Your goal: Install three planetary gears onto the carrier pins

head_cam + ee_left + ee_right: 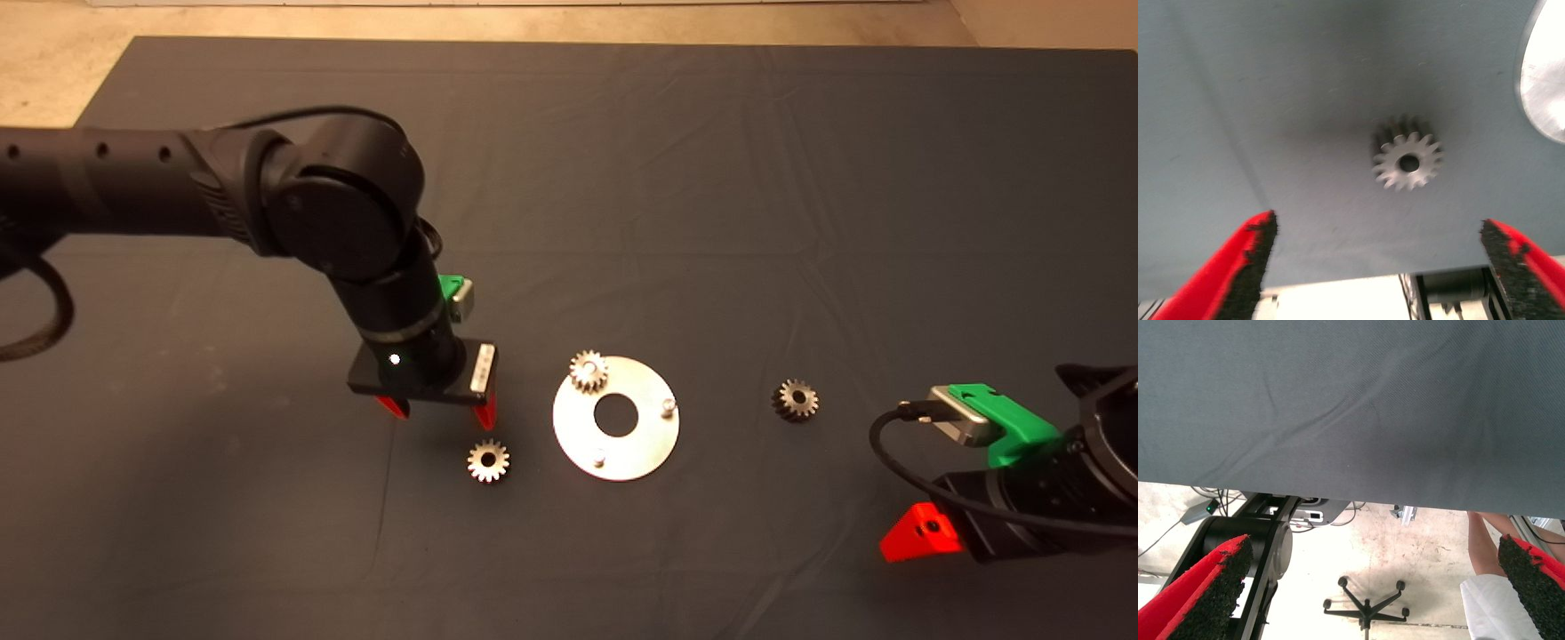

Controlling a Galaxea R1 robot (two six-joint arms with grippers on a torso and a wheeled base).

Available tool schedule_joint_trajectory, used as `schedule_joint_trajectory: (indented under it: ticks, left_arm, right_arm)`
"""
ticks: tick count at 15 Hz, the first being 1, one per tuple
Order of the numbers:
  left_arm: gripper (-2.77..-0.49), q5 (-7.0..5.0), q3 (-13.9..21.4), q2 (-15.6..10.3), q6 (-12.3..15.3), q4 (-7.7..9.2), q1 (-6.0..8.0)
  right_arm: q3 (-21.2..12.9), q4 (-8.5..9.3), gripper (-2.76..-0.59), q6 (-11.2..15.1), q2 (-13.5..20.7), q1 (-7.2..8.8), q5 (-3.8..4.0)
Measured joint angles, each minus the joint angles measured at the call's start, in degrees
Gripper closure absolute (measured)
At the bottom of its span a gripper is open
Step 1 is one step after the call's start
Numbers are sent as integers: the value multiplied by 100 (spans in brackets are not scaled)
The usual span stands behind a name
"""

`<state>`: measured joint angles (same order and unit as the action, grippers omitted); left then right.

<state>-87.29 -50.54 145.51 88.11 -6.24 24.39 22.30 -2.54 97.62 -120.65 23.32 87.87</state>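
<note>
1. Left gripper (437, 412) hovers over the desk mat (711, 178), jaws wide apart and empty, just at 11 o'clock of a loose silver gear (488, 461).
2. Carrier plate (640, 444): one silver gear (588, 370) seated at 11 o'clock; pins at 3 (668, 405) and 6 o'clock (599, 460) bare.
3. Darker gear (795, 399) lies at 3 o'clock, apart from the plate.
4. Right gripper (1365, 587) waits at lower right, jaws wide, empty.

hidden, clipped and soft spots

the left pincer (438, 411) shows only two red tips under its own black wrist. the right pincer (920, 532) is cut by the frame at 4 o'clock, one finger showing. in the left wrist view the plate (1546, 80) runs off at 2 o'clock and the loose gear (1407, 162) has blurred teeth. the pin under the seated gear (588, 370) is hidden. beyond the counter (1351, 407), a person's leg (1483, 543) is partly covered.
</note>
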Motion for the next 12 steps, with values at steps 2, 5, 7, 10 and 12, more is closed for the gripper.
schedule_joint_trajectory:
  ticks: [2,5,7,10,12]
  left_arm:
    - [-220,0,176,26,181,-352,-170]
    - [-233,-8,262,55,293,-480,-314]
    - [-246,-8,265,55,296,-503,-311]
    - [-263,-3,265,50,296,-542,-448]
    - [-263,16,265,52,296,-569,-714]
  right_arm:
    - [0,0,-273,0,1,0,0]
    - [0,0,-273,0,0,0,-2]
    - [0,0,-273,0,1,0,0]
    - [0,0,-273,0,0,0,-2]
    - [0,0,-273,0,0,0,0]
